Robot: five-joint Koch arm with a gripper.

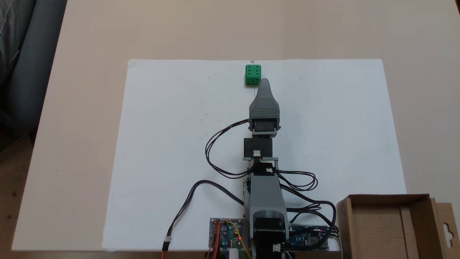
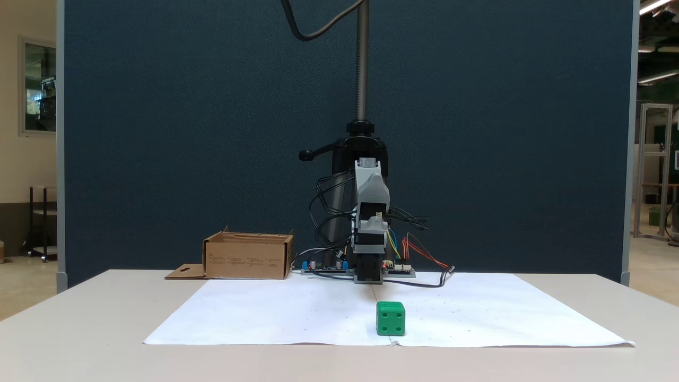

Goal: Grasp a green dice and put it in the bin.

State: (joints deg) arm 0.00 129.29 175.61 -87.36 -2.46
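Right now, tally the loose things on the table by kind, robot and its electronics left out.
Green dice: 1
Cardboard bin: 1
White paper sheet: 1
Total: 3

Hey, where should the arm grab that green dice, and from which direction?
Probably across two opposite side faces of the green dice, coming down from above. It sits flat and square on the white paper with open space all round, a short way ahead of the gripper.
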